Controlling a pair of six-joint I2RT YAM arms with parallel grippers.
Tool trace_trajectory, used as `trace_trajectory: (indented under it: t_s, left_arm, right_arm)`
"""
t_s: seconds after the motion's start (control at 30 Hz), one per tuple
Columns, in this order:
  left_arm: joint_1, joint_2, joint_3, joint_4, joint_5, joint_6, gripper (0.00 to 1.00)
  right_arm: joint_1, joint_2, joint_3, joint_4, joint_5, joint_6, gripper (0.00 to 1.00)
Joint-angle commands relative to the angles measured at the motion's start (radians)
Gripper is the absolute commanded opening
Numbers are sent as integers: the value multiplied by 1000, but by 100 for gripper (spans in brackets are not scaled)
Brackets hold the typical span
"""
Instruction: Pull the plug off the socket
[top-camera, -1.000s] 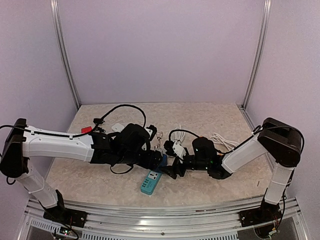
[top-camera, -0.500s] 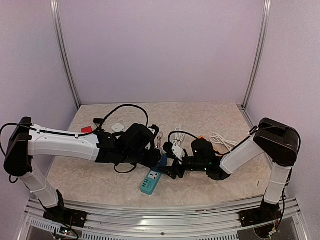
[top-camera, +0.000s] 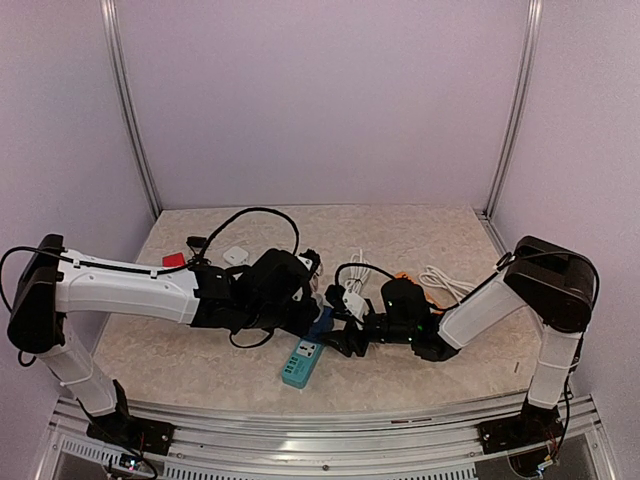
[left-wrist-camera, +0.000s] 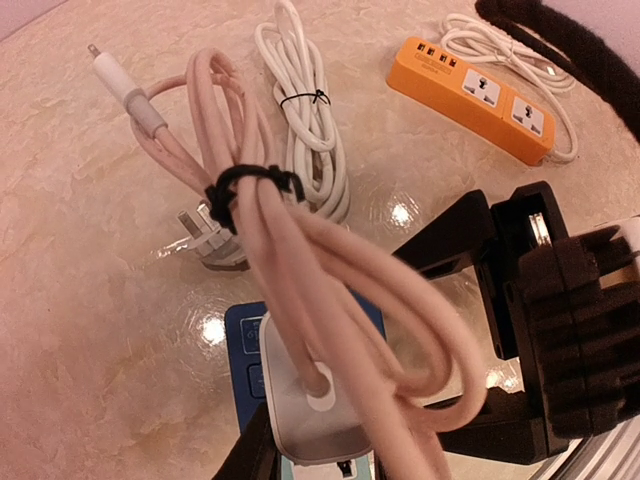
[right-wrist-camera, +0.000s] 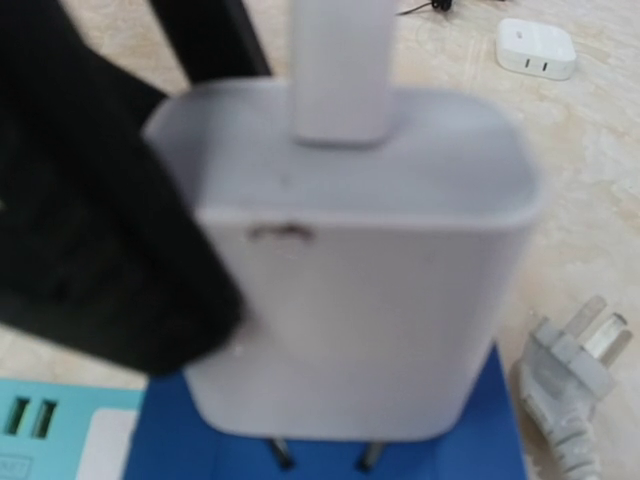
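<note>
Plug (left-wrist-camera: 300, 415) in blue socket (left-wrist-camera: 248, 350) (prongs peeking); my left hand (top-camera: 316, 322) at its 9 o'clock, right hand (top-camera: 350, 343) at 3; can't tell if either is clamped.

Seen from above, a teal power strip (top-camera: 301, 363) lies slanted on a marble-patterned table (top-camera: 200, 360) enclosed by lilac walls. A white left arm (top-camera: 120, 290) stretches in from the strip's left and a right arm (top-camera: 480, 305) from its right. The left gripper (top-camera: 318, 320) and right gripper (top-camera: 345, 340) crowd together at the strip's far end, where a blue patch (top-camera: 322, 322) shows; their jaws are too hidden to read. Beyond the strip lie pale cable bundles (top-camera: 357, 262). Farther right of it sits a white coiled cord (top-camera: 440, 282), and up to its left a small white adapter (top-camera: 235, 255).
</note>
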Motion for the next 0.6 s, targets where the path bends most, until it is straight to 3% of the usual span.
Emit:
trace_trajectory:
  t_s: [0.0,0.57]
  left_arm:
    - [-13,-2,39,23,-13,22,21]
    - [-60,-35,43,89,-122,90,10]
  right_arm:
    - [3,24,12,-15,12,-9,51]
    - [3,50,18,-16,16,-4,39]
